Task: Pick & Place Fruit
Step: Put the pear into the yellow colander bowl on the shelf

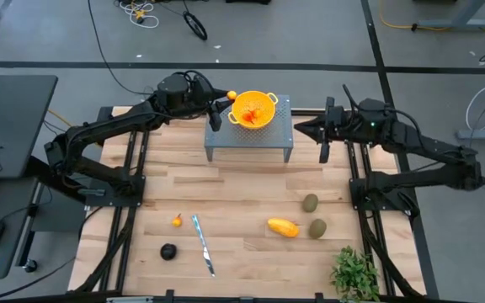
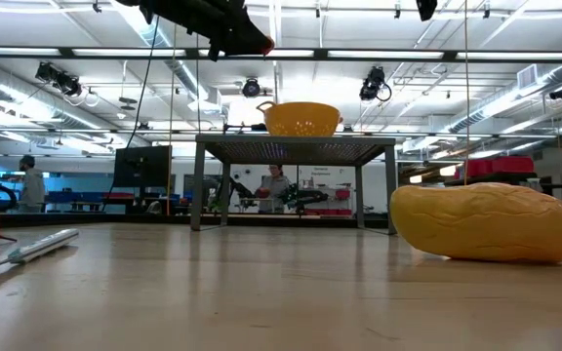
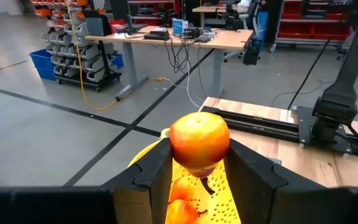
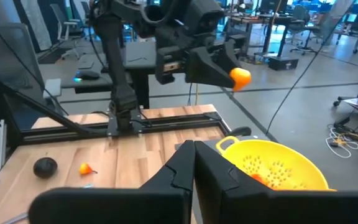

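The left gripper (image 1: pixel 231 95) holds a small round orange-red fruit (image 3: pixel 199 138) in its jaws above the yellow perforated colander (image 1: pixel 253 109) at the counter's far edge. An off-centre release could bounce it off the rim. The right gripper (image 1: pixel 300 126) waits shut nearby.

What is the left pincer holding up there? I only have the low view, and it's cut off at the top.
Observer: The left pincer grips a small orange fruit over the edge of the yellow colander.
Operator: Anything in the colander already?
Observer: Yes, orange-red pieces lie inside it.
Operator: And the right pincer?
Observer: The right pincer is shut and empty, beside the grey stand.
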Robot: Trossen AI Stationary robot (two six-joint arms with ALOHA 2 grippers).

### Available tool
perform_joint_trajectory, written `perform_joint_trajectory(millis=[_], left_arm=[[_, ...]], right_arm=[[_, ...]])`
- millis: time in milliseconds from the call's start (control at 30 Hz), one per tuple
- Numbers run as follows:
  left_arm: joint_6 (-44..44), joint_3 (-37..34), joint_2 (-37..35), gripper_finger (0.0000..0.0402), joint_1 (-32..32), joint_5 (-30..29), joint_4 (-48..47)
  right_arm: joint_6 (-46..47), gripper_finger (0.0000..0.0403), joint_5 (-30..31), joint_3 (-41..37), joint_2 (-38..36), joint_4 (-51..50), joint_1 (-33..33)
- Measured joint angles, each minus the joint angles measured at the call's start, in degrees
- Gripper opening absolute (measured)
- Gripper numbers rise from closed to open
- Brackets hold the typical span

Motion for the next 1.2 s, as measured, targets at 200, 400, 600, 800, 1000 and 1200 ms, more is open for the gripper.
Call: perform_joint_trajectory(millis=[200,400,600,800,1000,1200], left_arm=[[-0.05,0.09,1.96,0.0144,0.07,0.21,0.97],[-0.27,0.09,6.56,0.0144,0.11,1.02,7.98],[-1.17,0.07,8.35,0.0144,0.55,1.04,8.79],[-1.18,0.07,8.37,0.0144,1.01,1.02,9.04],[-1.31,0.07,8.37,0.0144,1.25,1.04,8.82],[-1.30,0.07,9.40,0.0144,1.88,1.47,7.22]], right_arm=[[0.00,0.0018,-1.63,0.00,0.00,-0.04,-1.62],[-0.88,0.0018,-1.62,0.00,0.00,-0.04,-1.63],[-1.09,0.0018,-1.60,0.00,0.00,-0.11,-1.63],[-1.97,0.0018,-1.10,0.00,0.00,-0.31,-1.64],[-2.15,0.0018,-1.03,0.00,0.00,-0.33,-1.64],[-2.73,0.0018,-1.05,0.00,0.04,-0.35,-1.64]])
